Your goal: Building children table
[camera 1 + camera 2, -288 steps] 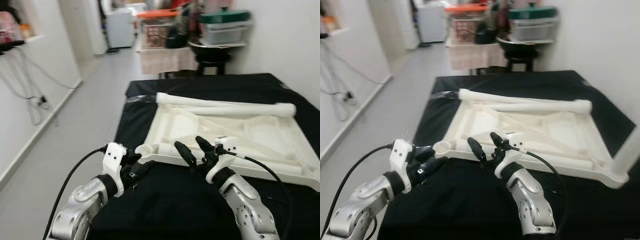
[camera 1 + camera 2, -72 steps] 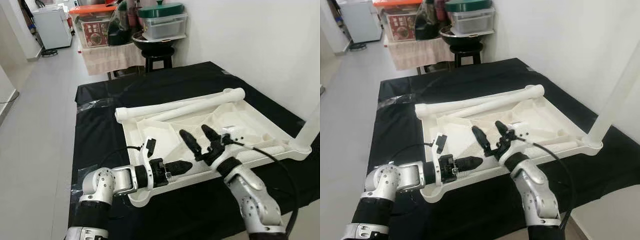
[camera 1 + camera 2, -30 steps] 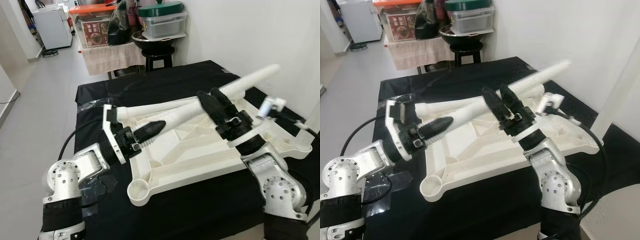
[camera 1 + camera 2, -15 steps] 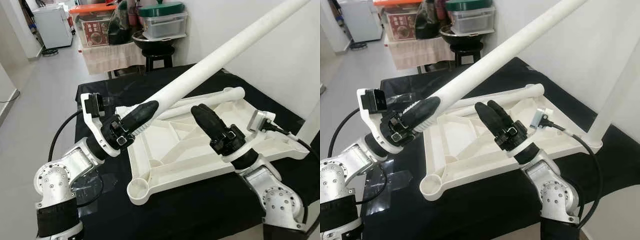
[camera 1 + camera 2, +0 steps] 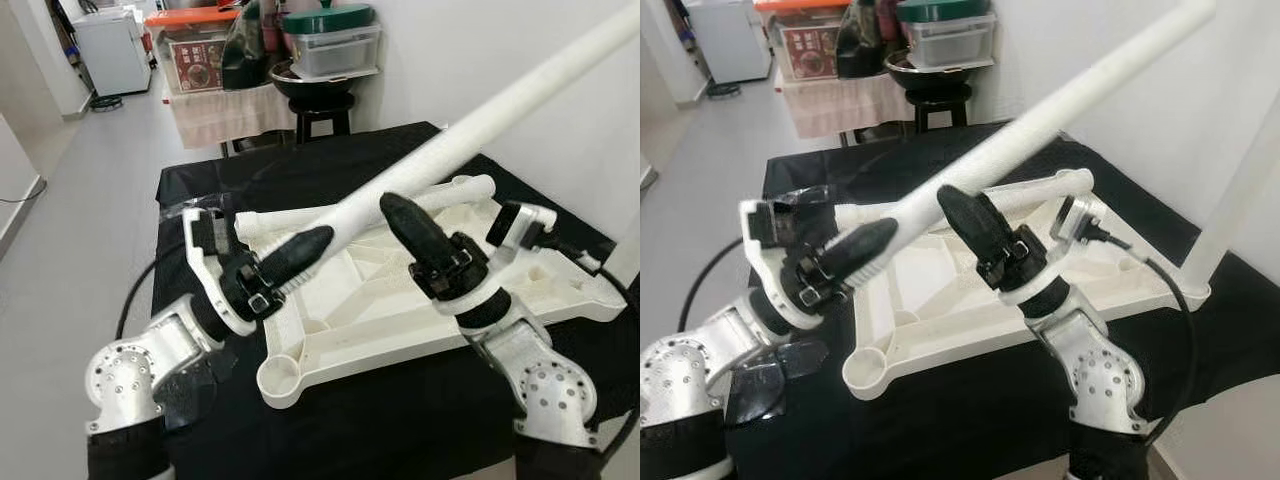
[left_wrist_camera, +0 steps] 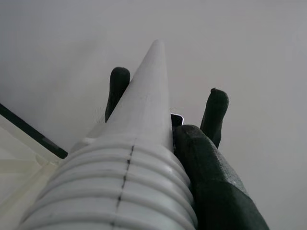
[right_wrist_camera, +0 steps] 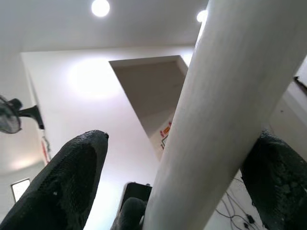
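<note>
The white children's table top (image 5: 400,300) lies upside down on the black-covered table (image 5: 300,440). My left gripper (image 5: 300,250) is shut on the ribbed end of a long white leg (image 5: 480,125), which slants up toward the far right over the top. My right gripper (image 5: 400,210) is open and straddles that leg a little further along; in the right wrist view the leg (image 7: 220,120) runs between the fingers (image 7: 72,182). A second leg (image 5: 1040,190) lies along the top's far edge. A third leg (image 5: 1240,190) stands upright at the right corner.
A white wall runs close along the right. Behind the table stand a black stool (image 5: 320,105) with a bowl and lidded containers, and a cloth-covered shelf (image 5: 225,110). Open floor (image 5: 80,230) lies to the left. Clear tape (image 5: 770,375) patches the black cover near my left arm.
The held leg's far end has dropped to a flatter slant. My right gripper has risen from above the table top and now straddles the leg. The left gripper keeps its hold.
</note>
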Tool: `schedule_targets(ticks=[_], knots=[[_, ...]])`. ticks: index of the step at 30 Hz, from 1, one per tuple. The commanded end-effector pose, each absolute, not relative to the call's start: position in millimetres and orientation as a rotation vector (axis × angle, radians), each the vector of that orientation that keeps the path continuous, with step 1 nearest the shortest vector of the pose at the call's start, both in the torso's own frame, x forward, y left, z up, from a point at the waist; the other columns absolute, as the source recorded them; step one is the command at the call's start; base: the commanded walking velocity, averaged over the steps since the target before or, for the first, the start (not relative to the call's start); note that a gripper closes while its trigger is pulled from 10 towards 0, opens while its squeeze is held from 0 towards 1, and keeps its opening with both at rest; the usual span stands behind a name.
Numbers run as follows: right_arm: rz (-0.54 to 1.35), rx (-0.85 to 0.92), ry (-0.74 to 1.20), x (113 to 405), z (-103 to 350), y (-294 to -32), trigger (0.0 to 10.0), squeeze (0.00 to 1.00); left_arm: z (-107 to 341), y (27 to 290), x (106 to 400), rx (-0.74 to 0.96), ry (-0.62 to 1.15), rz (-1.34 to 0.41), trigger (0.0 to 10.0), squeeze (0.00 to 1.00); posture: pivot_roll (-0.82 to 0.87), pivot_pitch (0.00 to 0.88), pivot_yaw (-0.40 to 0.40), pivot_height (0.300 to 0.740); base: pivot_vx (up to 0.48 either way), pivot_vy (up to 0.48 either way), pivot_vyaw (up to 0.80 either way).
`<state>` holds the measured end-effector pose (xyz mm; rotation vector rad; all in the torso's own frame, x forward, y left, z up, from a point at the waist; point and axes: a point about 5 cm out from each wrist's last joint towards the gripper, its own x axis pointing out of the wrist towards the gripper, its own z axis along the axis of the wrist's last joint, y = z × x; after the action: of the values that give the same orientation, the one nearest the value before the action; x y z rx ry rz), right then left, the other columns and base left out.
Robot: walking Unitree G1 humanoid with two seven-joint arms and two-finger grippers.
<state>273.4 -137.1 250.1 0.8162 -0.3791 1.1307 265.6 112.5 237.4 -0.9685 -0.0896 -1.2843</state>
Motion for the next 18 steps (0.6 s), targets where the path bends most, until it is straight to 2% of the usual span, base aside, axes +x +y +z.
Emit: schedule_targets(ticks=[1,11,18], knots=[[1.195,0.808,-0.395,269,256,-129,10.0,0.00,239,112,263,-0.971,-0.099,-1.295,0.0,0.00,-0.04,0.000,0.027,0.740,0.000,0.000,0.00],[1.226,0.788,-0.362,284,260,-98,10.0,0.00,232,91,252,-1.002,-0.038,-1.378,0.0,0.00,-0.02,0.000,0.016,0.740,0.000,0.000,0.00],[1.247,0.807,-0.377,287,267,-94,10.0,0.00,227,85,247,-1.013,-0.009,-1.396,0.0,0.00,-0.02,0.000,0.016,0.740,0.000,0.000,0.00]])
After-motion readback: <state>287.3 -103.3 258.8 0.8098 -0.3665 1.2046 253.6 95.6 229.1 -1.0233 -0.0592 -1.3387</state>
